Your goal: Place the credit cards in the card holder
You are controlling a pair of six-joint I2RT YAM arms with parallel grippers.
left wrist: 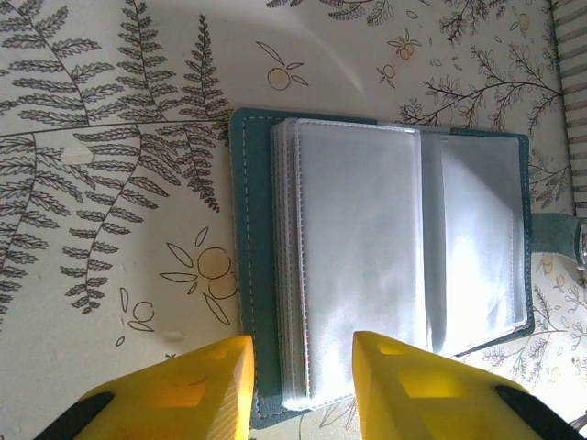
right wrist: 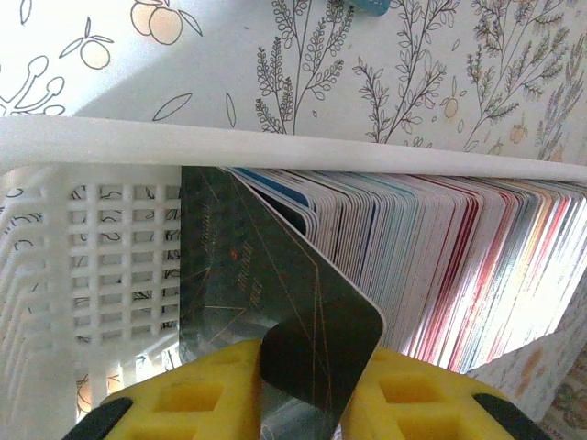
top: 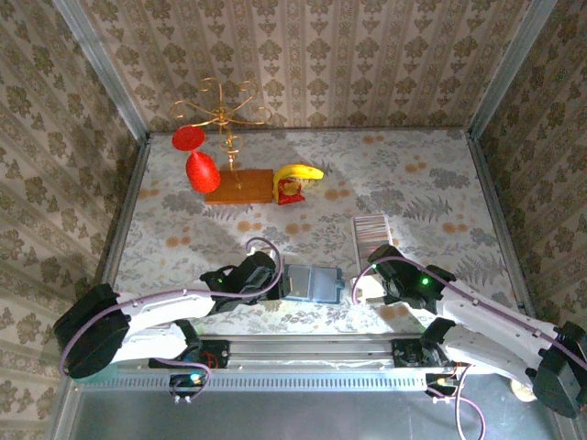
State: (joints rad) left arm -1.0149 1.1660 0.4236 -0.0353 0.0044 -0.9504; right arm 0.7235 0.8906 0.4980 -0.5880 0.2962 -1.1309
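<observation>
**Right gripper (right wrist: pixel 307 394) closing on one card; card holder (top: pixel 312 282) open at near ctr**

Top view: I see the card holder lying flat on the table (top: pixel 413 174), close to the near edge, about midway btwn the two arms. It's spread open, clear sleeves up, teal cover showing round the edges.

The left gripper (left wrist: pixel 303 390) sits at the holder's left side. On the wrist cam its yellow fingers (left wrist: pixel 197 394) are part-way apart, w/ the holder's cover edge and sleeve stack in the gap btwn them. Nothing clamped that I can make out. Can't tell if the tips touch the holder.

The white tray (right wrist: pixel 92 247) is right of the holder and a bit farther out, running toward the far side. The credit cards (right wrist: pixel 440 247) are packed on edge in it, a tight row w/ mixed edge colours.

Right gripper is at the tray's near end, jaws closing on a dark card (right wrist: pixel 266 275) w/ thin gold lines. The card is tilted, at the end of the row, beside the tray's bare mesh section.

Far left: a banana (top: pixel 300 171) and a gold wire stand (top: pixel 220 115), well apart from the work.
</observation>
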